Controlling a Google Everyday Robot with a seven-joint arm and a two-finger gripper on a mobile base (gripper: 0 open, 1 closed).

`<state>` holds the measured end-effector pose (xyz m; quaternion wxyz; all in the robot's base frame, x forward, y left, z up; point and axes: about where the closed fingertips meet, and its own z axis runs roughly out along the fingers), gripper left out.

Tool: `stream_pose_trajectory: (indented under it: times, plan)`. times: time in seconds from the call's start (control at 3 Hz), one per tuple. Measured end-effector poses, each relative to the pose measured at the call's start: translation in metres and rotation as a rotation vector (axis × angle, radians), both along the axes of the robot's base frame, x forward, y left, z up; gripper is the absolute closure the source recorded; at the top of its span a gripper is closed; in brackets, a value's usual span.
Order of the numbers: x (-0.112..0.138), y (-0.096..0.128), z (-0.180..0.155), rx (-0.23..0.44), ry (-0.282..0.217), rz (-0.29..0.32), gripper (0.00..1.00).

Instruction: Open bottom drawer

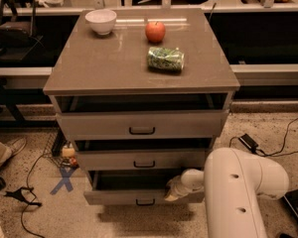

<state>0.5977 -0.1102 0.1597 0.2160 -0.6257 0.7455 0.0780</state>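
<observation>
The bottom drawer is the lowest, narrowest front of the grey-beige cabinet, with a small dark bar handle. It stands pulled out, with a dark gap showing above its front. My gripper is at the drawer's right end, at its top edge, on the end of my white arm, which comes in from the lower right.
The middle drawer and top drawer also stand slightly out. On the cabinet top are a white bowl, a red apple and a green can. Cables and a blue X mark lie on the floor at the left.
</observation>
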Motion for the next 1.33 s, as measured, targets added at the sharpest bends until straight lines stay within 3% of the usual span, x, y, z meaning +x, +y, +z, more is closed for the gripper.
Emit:
stream_pose_trajectory:
  times: [0.33, 0.67, 1.0, 1.33]
  plan:
    - [0.000, 0.000, 0.000, 0.001, 0.000, 0.002, 0.29]
    - [-0.002, -0.001, -0.001, 0.003, 0.001, 0.013, 0.06]
    - [-0.005, -0.014, 0.003, 0.001, -0.003, 0.043, 0.00]
    - [-0.007, -0.036, 0.007, -0.006, 0.012, 0.058, 0.00]
